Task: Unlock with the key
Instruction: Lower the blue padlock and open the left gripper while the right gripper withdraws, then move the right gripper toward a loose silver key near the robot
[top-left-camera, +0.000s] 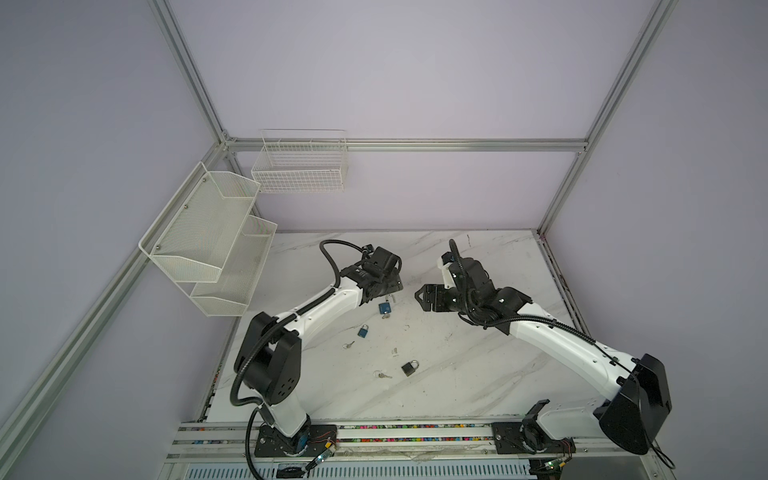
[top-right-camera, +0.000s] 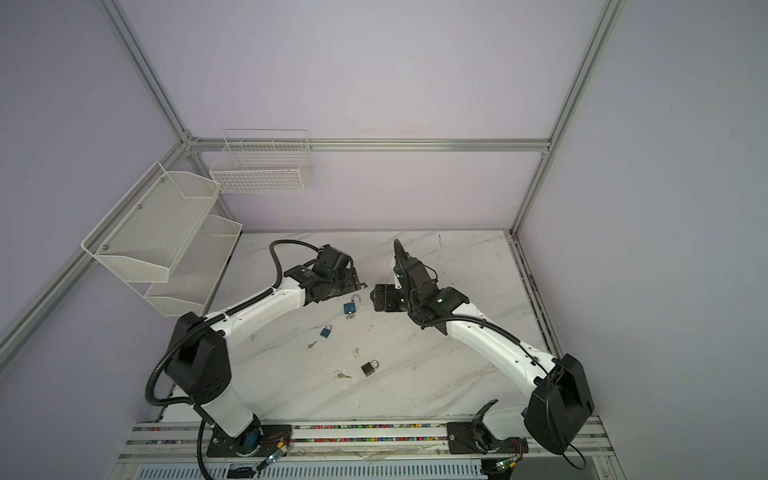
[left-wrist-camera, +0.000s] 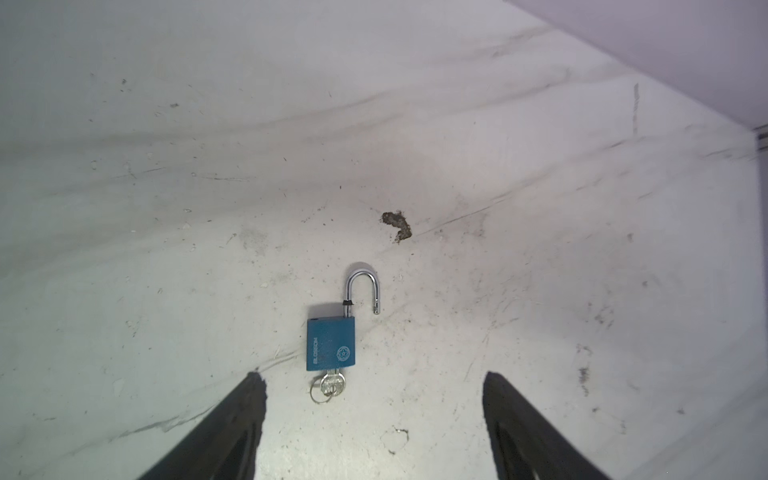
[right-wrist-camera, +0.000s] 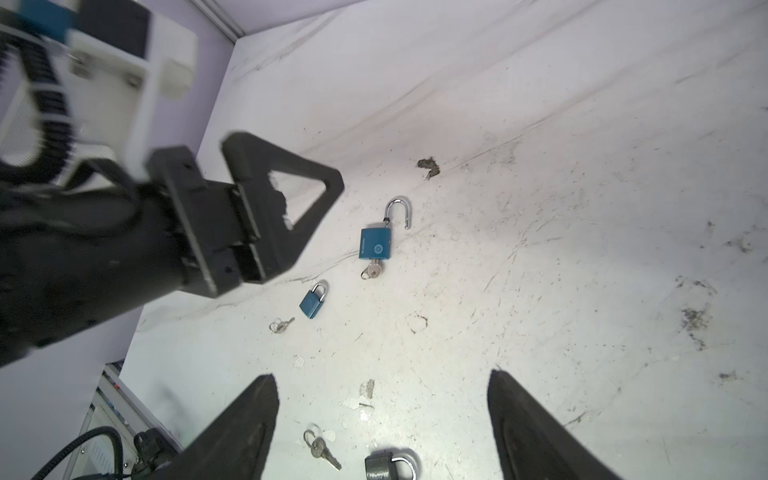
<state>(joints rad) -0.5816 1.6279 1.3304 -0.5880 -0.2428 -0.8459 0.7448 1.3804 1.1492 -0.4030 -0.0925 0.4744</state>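
Top: left gripper (top-left-camera: 388, 289) hovering just above blue metal padlock (top-left-camera: 385, 308) | Left wrist: jaws standing wide, empty; padlock (left-wrist-camera: 331, 344) lying just ahead, shackle sprung, silver key (left-wrist-camera: 332, 381) sitting inserted | Right wrist: right gripper (right-wrist-camera: 381, 374) gaping, empty | Next: lifting straight, avoiding key

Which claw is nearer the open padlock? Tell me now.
Left. The left claw hovers close beside the open padlock; the right claw hangs farther off, on its right in a top view.

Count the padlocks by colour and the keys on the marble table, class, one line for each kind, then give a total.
Blue padlocks: 2, one open, one shut
Black padlock: 1
Keys: 3, one in the open blue padlock, two loose
Total: 6
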